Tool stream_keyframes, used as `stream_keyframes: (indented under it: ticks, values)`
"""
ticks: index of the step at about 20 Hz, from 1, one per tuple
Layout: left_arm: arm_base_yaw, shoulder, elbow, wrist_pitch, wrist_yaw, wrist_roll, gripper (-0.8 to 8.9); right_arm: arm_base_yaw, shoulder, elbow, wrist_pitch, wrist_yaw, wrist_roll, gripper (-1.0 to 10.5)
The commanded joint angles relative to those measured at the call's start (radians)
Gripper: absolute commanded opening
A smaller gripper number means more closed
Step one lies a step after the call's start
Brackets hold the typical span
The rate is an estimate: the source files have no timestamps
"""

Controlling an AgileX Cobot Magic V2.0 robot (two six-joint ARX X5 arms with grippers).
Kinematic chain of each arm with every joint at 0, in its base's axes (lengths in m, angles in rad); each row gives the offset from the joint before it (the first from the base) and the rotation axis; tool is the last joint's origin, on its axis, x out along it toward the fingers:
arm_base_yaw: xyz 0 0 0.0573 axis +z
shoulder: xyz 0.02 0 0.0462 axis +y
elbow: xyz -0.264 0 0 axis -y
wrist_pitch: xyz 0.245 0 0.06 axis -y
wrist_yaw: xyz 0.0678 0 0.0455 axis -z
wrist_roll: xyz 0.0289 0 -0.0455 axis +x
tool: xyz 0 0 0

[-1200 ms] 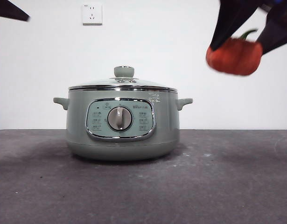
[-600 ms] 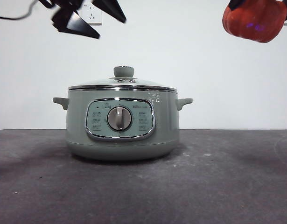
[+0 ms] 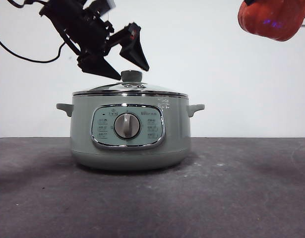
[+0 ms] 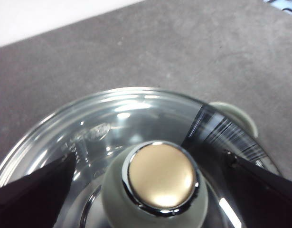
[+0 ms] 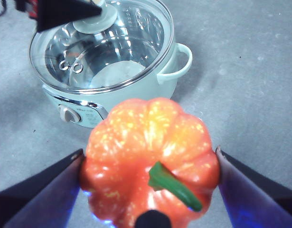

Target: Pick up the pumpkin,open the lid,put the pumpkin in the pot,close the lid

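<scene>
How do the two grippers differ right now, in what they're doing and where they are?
The right gripper is shut on the pumpkin, holding it high in the air off to one side of the pot. The left gripper holds nothing: its jaws stand open on either side of the knob of the lid, and the lid sits on the pot. Both are off the table, above pot height.
</scene>
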Motion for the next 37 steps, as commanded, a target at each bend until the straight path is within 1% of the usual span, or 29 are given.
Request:
stream_keyframes:
  ticks: [1, 6, 7, 9, 10, 18, 29, 37]
  values:
    - [-0.011, 0.018, 0.000, -0.003, -0.011, 0.025, 6.59, 0.002, -0.002, 0.000, 0.005, -0.001, 0.007, -0.1]
    - [-0.024, 0.019, 0.000, -0.029, -0.034, 0.035, 6.54, 0.002, -0.002, 0.000, 0.005, -0.001, 0.006, -0.1]
    - [-0.026, 0.019, 0.000, -0.034, -0.035, 0.035, 6.26, 0.002, -0.002, 0.000, 0.005, -0.001, 0.006, -0.1]
    - [-0.026, 0.019, 0.000, -0.034, -0.035, 0.035, 4.41, 0.002, -0.002, 0.000, 0.005, -0.001, 0.006, -0.1]
    - [-0.026, 0.019, 0.000, -0.034, -0.035, 0.034, 3.66, 0.002, -0.002, 0.000, 0.005, -0.001, 0.006, -0.1]
    - [-0.025, 0.019, 0.000, -0.032, -0.033, 0.034, -0.07, 0.002, 0.001, 0.000, 0.005, 0.001, 0.006, -0.1]
    - [-0.023, -0.012, 0.001, -0.004, -0.031, 0.033, -0.08, 0.002, 0.001, 0.000, 0.006, 0.001, 0.006, -0.1]
    - [-0.016, -0.151, 0.006, -0.017, -0.034, 0.033, -0.08, 0.002, 0.015, 0.000, 0.031, -0.001, 0.006, -0.1]
